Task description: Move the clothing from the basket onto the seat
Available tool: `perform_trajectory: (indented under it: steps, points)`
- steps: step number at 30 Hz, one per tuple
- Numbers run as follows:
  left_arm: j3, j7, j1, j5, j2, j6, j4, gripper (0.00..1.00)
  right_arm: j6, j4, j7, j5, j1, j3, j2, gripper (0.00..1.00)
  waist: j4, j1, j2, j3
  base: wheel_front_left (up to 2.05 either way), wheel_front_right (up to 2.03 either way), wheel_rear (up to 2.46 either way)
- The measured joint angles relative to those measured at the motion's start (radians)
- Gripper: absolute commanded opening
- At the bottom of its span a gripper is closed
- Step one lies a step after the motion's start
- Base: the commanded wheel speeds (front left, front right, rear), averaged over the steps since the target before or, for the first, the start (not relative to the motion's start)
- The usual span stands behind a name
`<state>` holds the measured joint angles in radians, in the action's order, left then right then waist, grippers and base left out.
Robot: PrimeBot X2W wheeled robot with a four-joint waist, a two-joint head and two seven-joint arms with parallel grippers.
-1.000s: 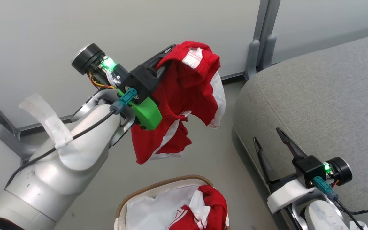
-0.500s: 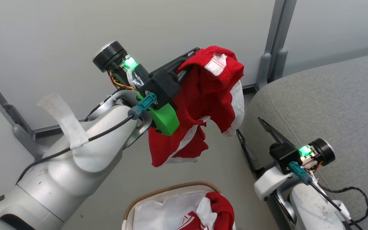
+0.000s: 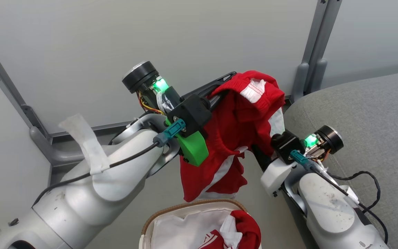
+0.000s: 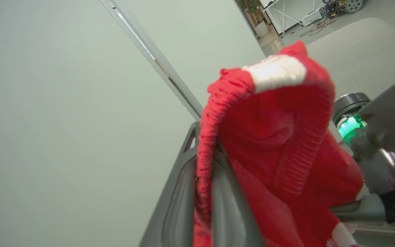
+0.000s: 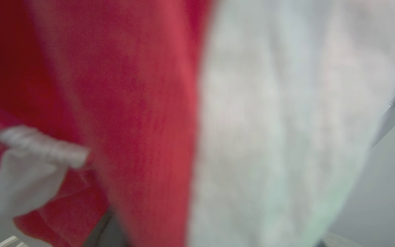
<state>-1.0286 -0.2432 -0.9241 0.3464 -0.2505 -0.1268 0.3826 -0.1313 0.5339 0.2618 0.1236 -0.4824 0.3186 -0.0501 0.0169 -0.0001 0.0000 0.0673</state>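
A red garment with white panels, part of the clothing point(image 3: 240, 131), hangs from my left gripper point(image 3: 228, 81), which is shut on its ribbed waistband above the floor. The left wrist view has the red fabric point(image 4: 269, 137) pinched between my grey fingers point(image 4: 180, 192). My right gripper point(image 3: 263, 152) reaches into the garment's right side, where the cloth hides its fingertips. Blurred red and white cloth point(image 5: 132, 103) lies right against the right wrist camera. More red clothing point(image 3: 247, 228) lies in the basket point(image 3: 192, 206) at the bottom. The grey seat point(image 3: 358, 110) is on the right.
A pale wall with grey metal posts point(image 3: 311, 52) stands behind the arms. My right forearm point(image 3: 323, 207) lies along the seat's left edge, with a black cable on the cushion. Bare floor shows between the basket and the wall.
The head camera has turned, shifting the whole picture. My right gripper has moved left from over the seat's edge to the hanging garment. The left gripper keeps its hold.
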Motion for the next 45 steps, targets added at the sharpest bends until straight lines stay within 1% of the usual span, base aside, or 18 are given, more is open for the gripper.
perform_trajectory:
  steps: [1,9,10,11,12,13,14,19,24,30,34,40,45]
  points:
    - [0.000,0.000,0.007,0.006,-0.001,0.003,-0.002,0.00,0.000,0.005,0.000,-0.008,-0.005,0.000,0.000,0.00,-0.002,0.0000,0.0000,0.000,0.00,0.00,0.00]
    - [0.022,-0.005,0.090,0.048,-0.021,0.040,0.010,0.00,0.000,0.012,0.000,-0.037,-0.032,0.004,-0.005,0.00,0.002,0.0000,0.0000,-0.009,0.00,0.00,0.00]
    - [0.027,-0.007,0.108,0.062,-0.020,0.045,0.012,0.10,0.000,0.010,0.000,-0.039,-0.034,0.001,-0.008,0.00,0.004,0.0000,0.0000,-0.010,0.00,0.00,0.00]
    - [0.031,-0.010,0.124,0.071,-0.019,0.050,0.015,0.35,0.000,0.008,0.000,-0.040,-0.036,-0.003,-0.010,0.00,0.006,0.0000,0.0000,-0.012,0.00,0.00,0.00]
    - [0.039,-0.013,0.144,0.083,-0.016,0.057,0.018,0.63,0.000,0.004,0.000,-0.044,-0.040,-0.007,-0.012,0.00,0.008,0.0000,0.0000,-0.013,0.00,0.00,0.00]
    - [0.047,-0.014,0.165,0.092,-0.013,0.061,0.023,0.94,0.000,0.001,0.000,-0.045,-0.042,-0.009,-0.014,0.00,0.009,0.0000,0.0000,-0.015,0.00,0.00,0.00]
    - [0.053,-0.015,0.182,0.097,-0.010,0.066,0.028,1.00,0.000,-0.001,0.000,-0.046,-0.042,-0.012,-0.016,0.00,0.011,0.0000,0.0000,-0.016,0.00,0.00,0.00]
    - [0.119,-0.018,0.290,0.137,0.024,0.092,0.033,1.00,0.000,-0.021,0.000,-0.047,-0.062,-0.032,-0.027,0.00,0.018,0.0000,0.0000,-0.026,0.00,0.00,0.00]
    - [0.205,-0.019,0.427,0.135,0.058,0.097,0.030,1.00,0.000,-0.043,0.000,-0.045,-0.071,-0.059,-0.037,0.00,0.023,0.0000,0.0000,-0.034,0.00,0.00,0.00]
    - [0.288,-0.019,0.567,0.111,0.108,0.066,0.048,1.00,0.000,-0.063,0.000,-0.036,-0.079,-0.091,-0.051,0.00,0.024,0.0001,0.0000,-0.040,0.00,0.00,0.00]
    - [0.324,-0.019,0.622,0.079,0.129,0.043,0.066,1.00,0.000,-0.070,0.000,-0.033,-0.079,-0.114,-0.060,0.00,0.025,0.0000,0.0000,-0.043,0.00,0.00,0.00]
    - [0.380,-0.019,0.661,0.036,0.149,0.022,0.072,1.00,0.000,-0.076,0.000,-0.027,-0.079,-0.138,-0.071,0.00,0.027,0.0001,0.0000,-0.047,0.00,0.00,0.00]
    - [0.411,-0.019,0.676,0.011,0.168,0.012,0.073,1.00,0.000,-0.077,0.000,-0.026,-0.073,-0.152,-0.075,0.00,0.032,0.0001,0.0000,-0.050,0.00,0.00,0.00]
